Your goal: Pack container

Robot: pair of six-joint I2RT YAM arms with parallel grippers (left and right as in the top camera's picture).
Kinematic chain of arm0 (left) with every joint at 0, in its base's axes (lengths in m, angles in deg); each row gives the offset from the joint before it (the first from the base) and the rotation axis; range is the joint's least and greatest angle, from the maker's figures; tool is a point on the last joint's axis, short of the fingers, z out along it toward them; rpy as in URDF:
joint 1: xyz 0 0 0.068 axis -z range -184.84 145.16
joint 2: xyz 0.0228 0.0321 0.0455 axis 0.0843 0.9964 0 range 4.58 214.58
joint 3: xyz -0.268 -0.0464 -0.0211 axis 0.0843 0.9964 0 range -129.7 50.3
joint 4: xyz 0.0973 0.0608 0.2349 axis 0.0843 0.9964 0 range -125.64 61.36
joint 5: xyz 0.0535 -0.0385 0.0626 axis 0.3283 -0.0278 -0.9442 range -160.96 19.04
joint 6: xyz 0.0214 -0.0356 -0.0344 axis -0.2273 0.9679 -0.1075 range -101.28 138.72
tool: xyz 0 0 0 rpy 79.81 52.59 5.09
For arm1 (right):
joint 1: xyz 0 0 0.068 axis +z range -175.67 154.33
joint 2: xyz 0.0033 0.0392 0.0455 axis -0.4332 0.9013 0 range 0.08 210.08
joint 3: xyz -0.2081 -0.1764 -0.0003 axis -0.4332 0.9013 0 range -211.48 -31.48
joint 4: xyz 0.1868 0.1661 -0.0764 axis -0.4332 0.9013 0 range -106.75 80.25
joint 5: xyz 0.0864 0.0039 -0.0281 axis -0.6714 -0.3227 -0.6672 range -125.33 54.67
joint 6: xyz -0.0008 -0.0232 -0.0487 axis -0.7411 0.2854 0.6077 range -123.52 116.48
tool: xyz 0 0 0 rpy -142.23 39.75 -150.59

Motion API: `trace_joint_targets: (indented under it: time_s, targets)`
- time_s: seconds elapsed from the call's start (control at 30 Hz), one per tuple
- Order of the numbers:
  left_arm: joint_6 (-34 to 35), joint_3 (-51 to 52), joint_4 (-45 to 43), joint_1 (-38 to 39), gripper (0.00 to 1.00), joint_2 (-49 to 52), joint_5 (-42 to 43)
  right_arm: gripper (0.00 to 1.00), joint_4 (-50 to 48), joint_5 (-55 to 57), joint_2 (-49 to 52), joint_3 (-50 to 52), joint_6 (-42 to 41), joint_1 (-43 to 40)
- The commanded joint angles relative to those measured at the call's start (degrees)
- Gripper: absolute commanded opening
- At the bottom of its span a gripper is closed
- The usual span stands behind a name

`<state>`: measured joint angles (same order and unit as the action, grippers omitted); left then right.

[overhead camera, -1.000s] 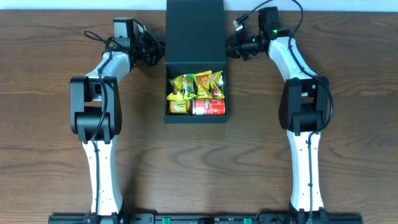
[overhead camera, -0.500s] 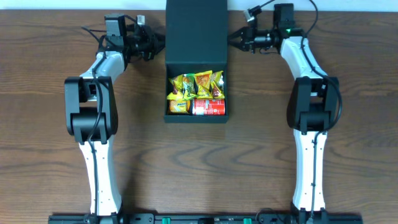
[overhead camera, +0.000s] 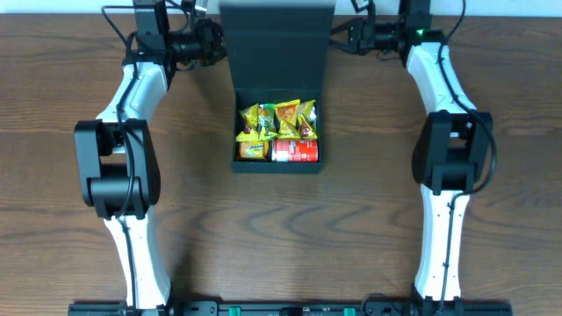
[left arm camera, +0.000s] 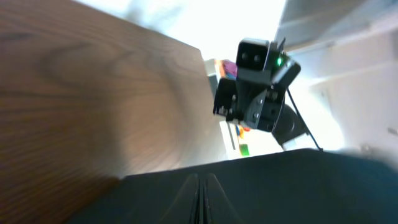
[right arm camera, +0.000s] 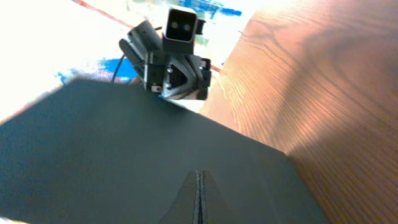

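Note:
The dark teal-black container (overhead camera: pixel 277 163) stands at the table's middle back, its flap lid (overhead camera: pixel 277 44) raised off the table behind it. Inside lie several yellow snack packets (overhead camera: pixel 274 118) and a small red can (overhead camera: pixel 295 151). My left gripper (overhead camera: pixel 213 44) is shut, fingertips against the lid's left edge; in the left wrist view the closed fingers (left arm camera: pixel 201 198) lie on the dark lid (left arm camera: pixel 298 186). My right gripper (overhead camera: pixel 338 35) is shut at the lid's right edge; its closed fingers (right arm camera: pixel 199 198) rest on the lid (right arm camera: pixel 112 143).
Brown wooden table (overhead camera: pixel 79 228) all round. Each arm shows in the other's wrist view: the right arm (left arm camera: pixel 258 84) and the left arm (right arm camera: pixel 174 59). The table's back edge (overhead camera: pixel 53 9) is close behind both grippers.
Both grippers moved toward the back and up along the lid's sides. The lid rose off the table and looks wider and nearer the overhead camera.

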<state>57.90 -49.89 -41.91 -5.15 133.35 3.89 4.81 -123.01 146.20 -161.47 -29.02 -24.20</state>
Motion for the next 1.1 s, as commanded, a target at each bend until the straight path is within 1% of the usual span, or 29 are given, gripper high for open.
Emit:
trace_joint_targets:
  time_s: [0.0,0.1,0.2,0.33,0.4,0.47,0.5,0.6,0.63,0.7,0.77,0.8,0.83,0.9,0.97,1.03,1.07]
  targets:
    - [-1.95,-0.26,0.02,-0.11,0.06,-2.89,4.57,0.02,0.09,-1.73,-5.16,-0.39,-0.44,0.76]
    - [-1.92,-0.26,0.04,-0.09,0.06,-3.23,8.31,0.02,0.09,-1.73,-7.52,-0.39,-1.29,1.25]
    - [-1.90,-0.26,0.02,-0.09,0.06,-3.30,9.27,0.02,0.02,-1.73,-9.03,-0.39,-1.27,1.68]
    - [-1.09,-0.26,-0.11,-0.09,0.06,-3.34,7.10,0.02,-2.54,-1.70,-10.19,-0.39,-2.25,1.95]
    - [0.48,-0.26,-1.18,-0.09,0.06,-3.34,4.31,0.02,-6.56,-0.76,-10.36,-0.39,-4.74,1.92]
    - [2.08,-0.28,-2.69,-0.09,0.06,-3.34,-0.61,0.02,-9.09,3.96,-10.36,-0.39,-6.80,1.88]
    - [2.73,-0.28,-2.67,-0.15,0.06,-3.34,-5.73,0.02,-9.33,8.37,-10.36,-0.39,-6.84,1.81]
    - [3.87,-0.28,-1.05,-0.66,0.06,-3.32,-20.59,0.02,-5.90,26.75,-10.36,-0.39,-6.84,1.49]
    - [4.90,-0.26,-0.07,-0.76,0.06,-3.32,-26.05,0.02,-3.96,34.27,-10.36,-0.39,-7.15,1.62]
    - [6.73,-0.28,4.07,-0.81,0.06,-3.32,-41.09,0.02,0.79,56.19,-10.36,-0.39,-7.91,2.36]
    - [7.10,-0.28,6.51,-0.81,0.06,-3.32,-49.79,0.02,3.17,69.42,-10.36,-0.39,-7.52,3.37]
    - [7.10,-0.26,6.88,-0.83,0.06,-3.32,-52.11,0.02,3.50,73.44,-10.38,-0.39,-5.86,3.93]
    - [7.06,-0.28,6.78,-0.83,0.06,-3.34,-52.74,0.02,3.37,74.97,-10.43,-0.42,-3.30,4.39]
    - [4.42,-1.60,7.06,-0.81,0.06,-3.78,-48.54,0.02,4.15,75.08,-11.32,-0.50,2.93,5.22]
    - [2.03,-2.34,9.75,-0.24,0.06,-5.75,-46.82,0.02,7.61,75.08,-13.49,-0.50,5.88,5.64]
    - [-2.73,-2.34,13.57,0.52,0.06,-8.85,-50.07,0.01,10.73,75.08,-15.91,-0.50,8.81,5.68]
    - [-5.57,-2.34,16.74,1.14,0.06,-11.10,-53.90,0.02,12.66,75.10,-17.70,-0.50,10.49,5.68]
